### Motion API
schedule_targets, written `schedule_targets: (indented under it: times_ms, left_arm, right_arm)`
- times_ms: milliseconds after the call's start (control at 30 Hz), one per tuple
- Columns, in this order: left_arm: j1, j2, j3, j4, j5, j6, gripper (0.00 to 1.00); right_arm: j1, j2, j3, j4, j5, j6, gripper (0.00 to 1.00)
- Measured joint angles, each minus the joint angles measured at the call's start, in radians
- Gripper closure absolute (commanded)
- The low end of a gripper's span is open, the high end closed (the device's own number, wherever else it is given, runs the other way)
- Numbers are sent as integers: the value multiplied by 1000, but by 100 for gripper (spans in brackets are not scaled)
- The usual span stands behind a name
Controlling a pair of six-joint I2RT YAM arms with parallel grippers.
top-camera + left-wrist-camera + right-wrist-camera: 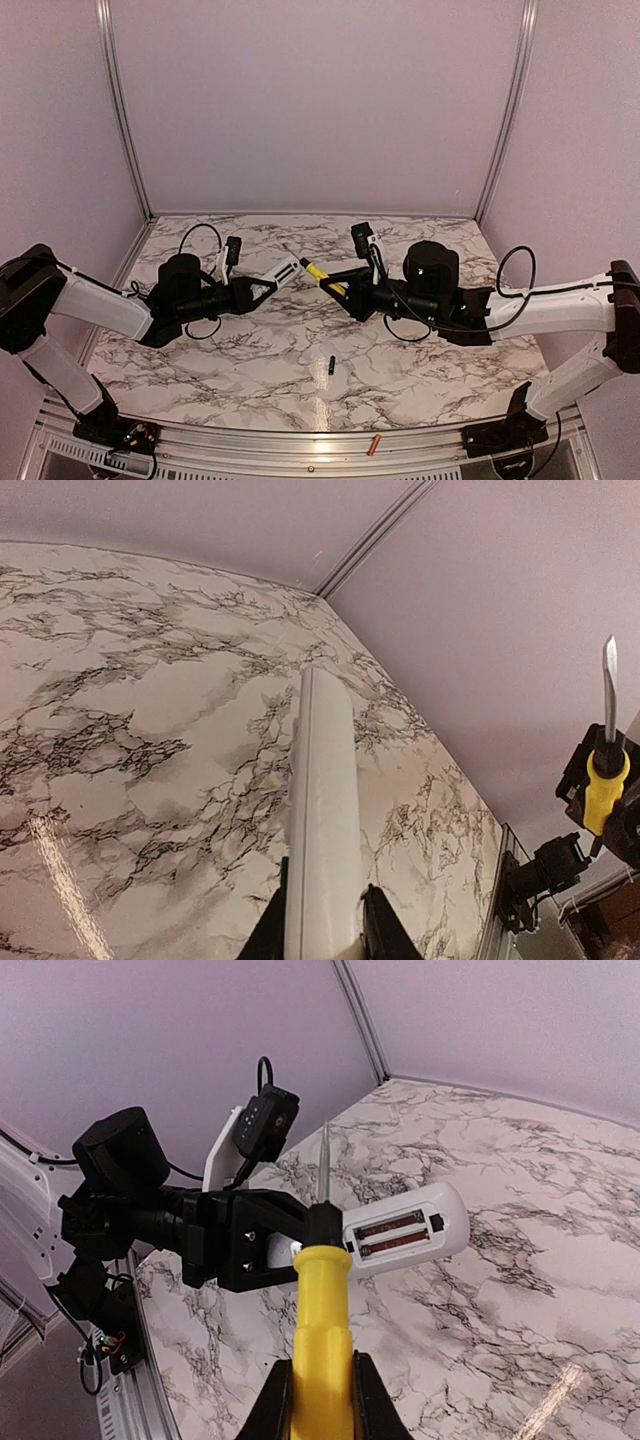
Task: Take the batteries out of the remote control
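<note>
My left gripper (270,283) is shut on the white remote control (289,270) and holds it above the table; in the left wrist view the remote (322,800) shows edge-on between the fingers (385,935). In the right wrist view its back (440,1222) faces me, cover off, with two reddish-brown slots; I cannot tell if cells lie in them. My right gripper (322,1400) is shut on a yellow-handled screwdriver (322,1300), its tip just beside the remote. A dark battery (331,365) lies on the marble. An orange-red battery (374,445) lies on the front rail.
The marble table (420,370) is bounded by pale walls behind and at both sides, and by an aluminium rail (300,452) at the near edge. The screwdriver (606,780) and the right arm also show at the right of the left wrist view.
</note>
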Motion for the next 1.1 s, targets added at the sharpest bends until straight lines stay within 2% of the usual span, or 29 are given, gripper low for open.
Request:
schedule_targets:
  times_ms: [300, 567, 867, 1100]
  left_arm:
    - [0, -29, -58, -13, -74, 10, 100]
    - [-1, -130, -156, -21, -126, 6, 100]
    - [-20, -266, -254, -56, -225, 2, 100]
    - [-25, -414, -318, -142, -342, 10, 100]
  right_arm:
    - [20, -21, 0, -35, 43, -29, 100]
    - [43, -22, 6, -85, 124, -34, 100]
    - [114, -21, 75, -254, 402, -21, 100]
    - [103, -21, 73, -376, 603, 8, 100]
